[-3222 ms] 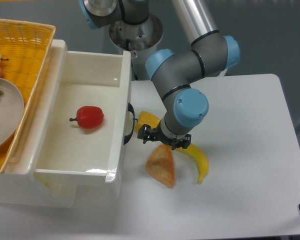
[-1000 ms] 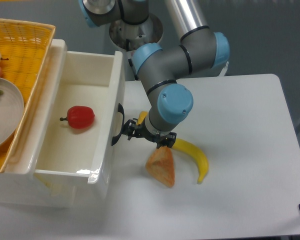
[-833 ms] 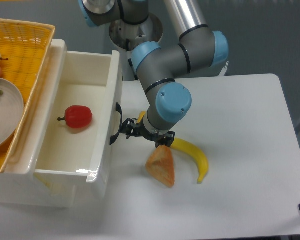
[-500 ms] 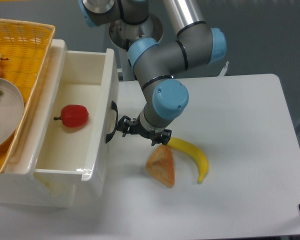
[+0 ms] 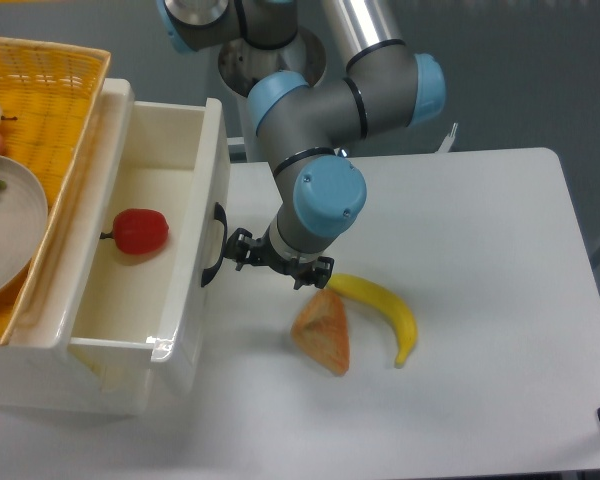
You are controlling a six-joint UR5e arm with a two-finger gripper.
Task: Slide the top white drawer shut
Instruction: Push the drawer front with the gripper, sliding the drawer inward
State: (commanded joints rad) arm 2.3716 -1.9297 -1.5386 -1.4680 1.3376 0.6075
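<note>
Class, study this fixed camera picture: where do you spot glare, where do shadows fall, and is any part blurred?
Camera view: glare glints on the top white drawer at its glossy front corner; soft shadows lie on the table beside the banana and under the gripper; everything looks sharp, without motion blur.

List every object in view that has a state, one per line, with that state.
top white drawer: partly open
end effector: at the drawer's black handle; open
red pepper: lying inside the drawer
banana: lying on the table
bread slice: lying beside the banana
</note>
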